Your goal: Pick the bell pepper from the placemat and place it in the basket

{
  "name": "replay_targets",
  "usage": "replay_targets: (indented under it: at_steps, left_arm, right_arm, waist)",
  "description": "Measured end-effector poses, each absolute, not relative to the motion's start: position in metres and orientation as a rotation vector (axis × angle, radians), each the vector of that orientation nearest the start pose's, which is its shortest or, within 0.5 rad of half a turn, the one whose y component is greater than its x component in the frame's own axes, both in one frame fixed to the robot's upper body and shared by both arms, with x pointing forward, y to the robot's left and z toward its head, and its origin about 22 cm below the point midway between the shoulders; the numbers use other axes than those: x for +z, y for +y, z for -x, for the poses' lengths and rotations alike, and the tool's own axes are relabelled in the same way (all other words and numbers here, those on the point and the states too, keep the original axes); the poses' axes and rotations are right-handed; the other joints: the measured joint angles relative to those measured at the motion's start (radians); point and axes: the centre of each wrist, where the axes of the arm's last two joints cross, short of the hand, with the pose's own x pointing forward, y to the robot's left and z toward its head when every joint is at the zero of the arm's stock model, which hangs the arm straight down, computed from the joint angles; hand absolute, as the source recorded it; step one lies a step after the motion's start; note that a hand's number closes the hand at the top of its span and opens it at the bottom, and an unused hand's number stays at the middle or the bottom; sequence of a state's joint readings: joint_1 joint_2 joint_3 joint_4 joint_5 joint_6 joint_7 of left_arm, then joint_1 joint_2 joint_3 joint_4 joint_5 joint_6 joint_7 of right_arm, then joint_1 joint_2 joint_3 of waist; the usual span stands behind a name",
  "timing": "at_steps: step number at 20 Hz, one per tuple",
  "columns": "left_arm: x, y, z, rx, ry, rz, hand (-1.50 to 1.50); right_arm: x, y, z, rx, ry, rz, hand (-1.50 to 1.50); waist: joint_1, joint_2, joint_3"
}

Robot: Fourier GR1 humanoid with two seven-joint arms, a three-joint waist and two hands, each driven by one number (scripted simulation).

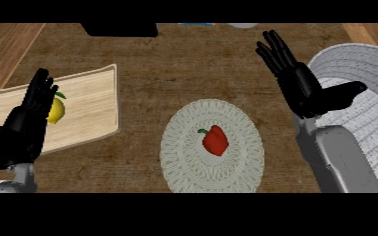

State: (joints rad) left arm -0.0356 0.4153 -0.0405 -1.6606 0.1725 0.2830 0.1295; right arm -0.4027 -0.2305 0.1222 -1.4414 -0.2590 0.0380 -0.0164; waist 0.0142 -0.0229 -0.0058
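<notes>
Red bell pepper (215,140) lies at centre of round woven placemat (212,146) on wooden surface (192,65). Left of placemat, left hand (27,122) open, empty, over lemon (56,109) on cutting board (85,105). Right of placemat, right hand (301,85) open, empty, beside white basket (358,80).

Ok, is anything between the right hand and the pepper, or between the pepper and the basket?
Nothing visible. The bell pepper lies alone on the placemat; bare counter separates it from the open right hand and the basket at right.
</notes>
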Motion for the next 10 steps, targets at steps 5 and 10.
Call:
replay_targets:
  at_steps: [5,10]
  left_arm:
    - [0.053,0.283,-0.246,0.037,-1.64,-0.277,0.0]
    - [0.043,0.253,-0.244,0.051,-1.66,-0.16,0.0]
  right_arm:
    - [0.087,-0.207,-0.296,0.332,-1.833,-0.238,1.5]
    - [0.081,-0.156,-0.262,0.657,-1.911,-0.314,-1.5]
  waist:
    - [-0.017,0.014,0.004]
    - [-0.017,0.013,0.004]
